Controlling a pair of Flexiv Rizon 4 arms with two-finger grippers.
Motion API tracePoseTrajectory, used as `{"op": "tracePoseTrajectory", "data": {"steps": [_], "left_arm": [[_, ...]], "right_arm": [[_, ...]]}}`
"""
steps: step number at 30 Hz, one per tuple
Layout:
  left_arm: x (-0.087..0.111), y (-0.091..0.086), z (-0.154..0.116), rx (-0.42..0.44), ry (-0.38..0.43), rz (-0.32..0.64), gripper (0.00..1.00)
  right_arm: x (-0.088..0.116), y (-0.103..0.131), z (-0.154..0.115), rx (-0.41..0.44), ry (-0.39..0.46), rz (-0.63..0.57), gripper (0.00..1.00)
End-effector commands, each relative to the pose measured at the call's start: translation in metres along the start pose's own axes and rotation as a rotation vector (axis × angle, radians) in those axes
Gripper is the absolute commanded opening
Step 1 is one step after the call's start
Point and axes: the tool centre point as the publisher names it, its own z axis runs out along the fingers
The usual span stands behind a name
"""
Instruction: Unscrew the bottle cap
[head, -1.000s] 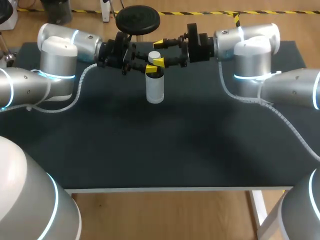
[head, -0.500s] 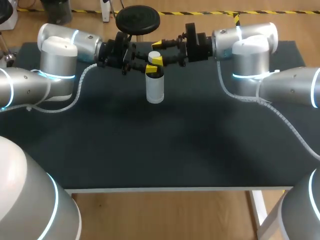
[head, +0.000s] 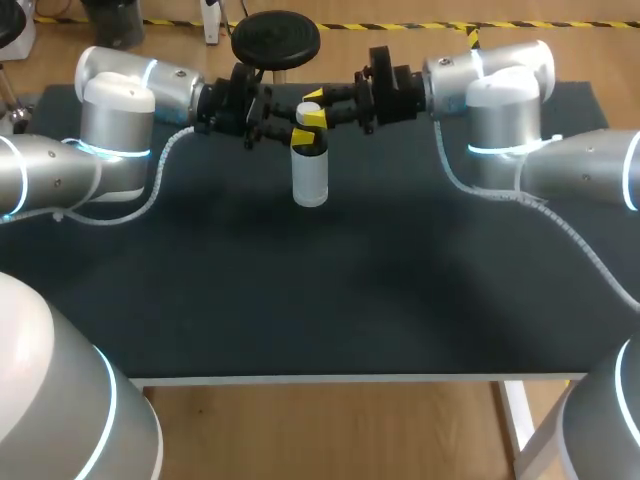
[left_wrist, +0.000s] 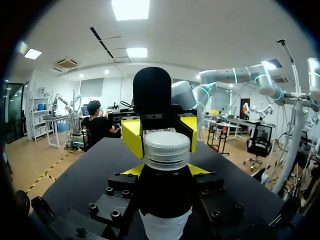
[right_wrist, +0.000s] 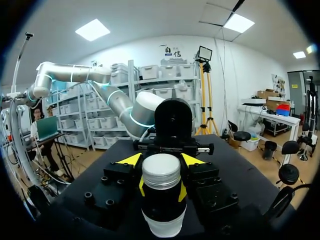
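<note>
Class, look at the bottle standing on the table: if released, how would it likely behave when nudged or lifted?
The bottle stands tall and narrow, so a high nudge would probably topple it and let it roll. Its ridged cap should grip well; the smooth labelled body looks slipperier.

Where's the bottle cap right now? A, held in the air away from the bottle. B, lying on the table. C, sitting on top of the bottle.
C: the white cap sits on the neck of the upright bottle, as both wrist views show.
</note>
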Motion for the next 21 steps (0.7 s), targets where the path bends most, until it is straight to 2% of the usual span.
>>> {"op": "tracePoseTrajectory", "data": {"steps": [1, 8, 15, 21], "left_arm": [[0.001, 0.001, 0.000, 0.000, 0.002, 0.001, 0.00], [0.001, 0.001, 0.000, 0.000, 0.002, 0.001, 0.00], [0.001, 0.001, 0.000, 0.000, 0.002, 0.001, 0.00], [0.001, 0.001, 0.000, 0.000, 0.002, 0.001, 0.00]], "right_arm": [[-0.015, 0.000, -0.003, 0.013, 0.100, 0.004, 0.00], [-0.019, 0.003, -0.006, -0.003, 0.276, -0.004, 0.00], [-0.020, 0.002, -0.002, -0.031, 0.484, -0.068, 0.00], [-0.017, 0.003, 0.006, -0.019, 0.605, -0.100, 0.00]]}}
